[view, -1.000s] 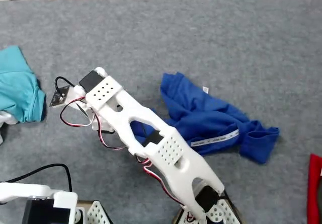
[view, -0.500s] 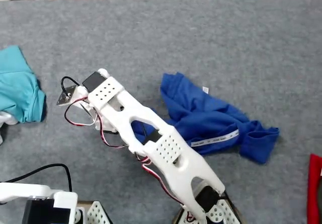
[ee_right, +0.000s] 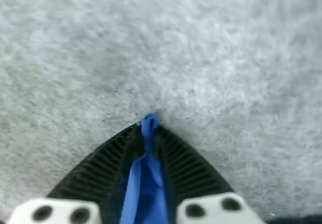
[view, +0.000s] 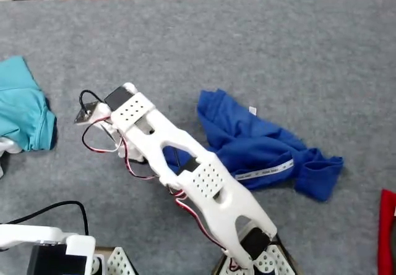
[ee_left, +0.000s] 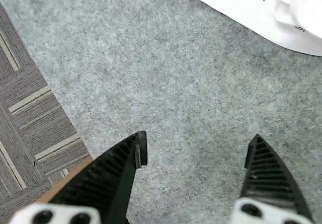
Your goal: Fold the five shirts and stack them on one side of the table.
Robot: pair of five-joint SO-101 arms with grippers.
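Blue cloth is clamped in the right pincer [ee_right: 149, 126]: its black ribbed jaws are pressed together on a thin fold of the blue shirt [ee_right: 143, 183], and the tip of the fold pokes out just past the fingertips, low over the grey felt table [ee_right: 236, 48]. In the high view the right arm [view: 204, 182] stretches from the near edge out toward the left of centre. Most of the blue shirt lies crumpled just beside it in the middle of the table, with one part passing under the arm.

The left pincer [ee_left: 199, 138] stands with its jaws wide apart and nothing between them, above bare felt near the table's edge. Striped carpet floor [ee_left: 25, 108] shows beyond that edge. A white cloth [ee_left: 251, 7] with print lies on the felt, well apart from its fingertips.

Farther out, a teal shirt [view: 21, 108] lies at the table's left edge and a red shirt [view: 388, 225] at the right edge.
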